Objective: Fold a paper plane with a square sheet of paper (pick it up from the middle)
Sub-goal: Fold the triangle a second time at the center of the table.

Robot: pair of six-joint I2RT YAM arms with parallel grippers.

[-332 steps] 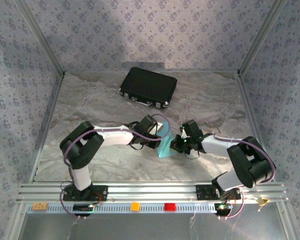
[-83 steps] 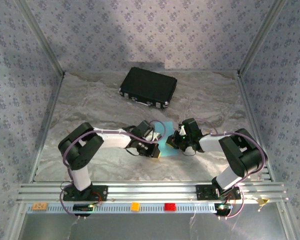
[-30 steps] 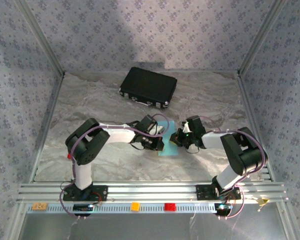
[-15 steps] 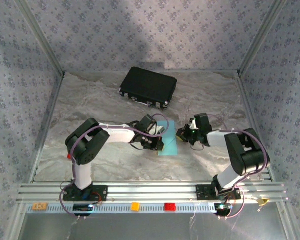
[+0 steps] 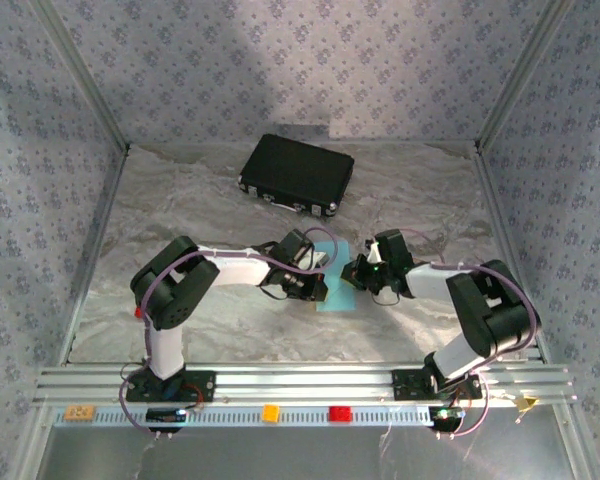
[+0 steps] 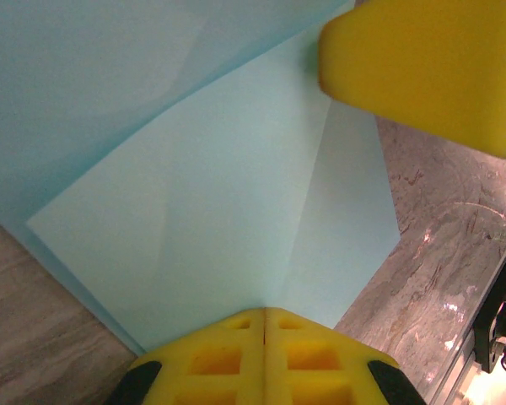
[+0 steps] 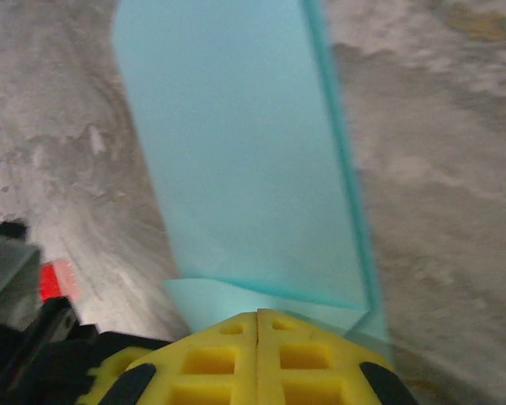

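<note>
Well, the table (image 5: 180,230) is draped in a crinkled silvery cover with a marbled look, and pale flowered walls (image 5: 280,60) box it in on three sides. A metal rail (image 5: 310,383) runs along the near edge. A black case (image 5: 296,174) sits towards the back, at about 12 o'clock from the middle and well apart from both arms.

The light blue paper (image 5: 335,298) lies in the middle of the table, partly folded, with creases and an overlapping flap. The left hand (image 5: 318,288) is at its 9 o'clock edge and the right hand (image 5: 356,274) at its 3 o'clock edge. Each hand has its yellow fingers pressed together with no gap.

In both wrist views the paper runs right up to the closed fingertips. I cannot tell whether an edge is nipped between them or only pressed down.
</note>
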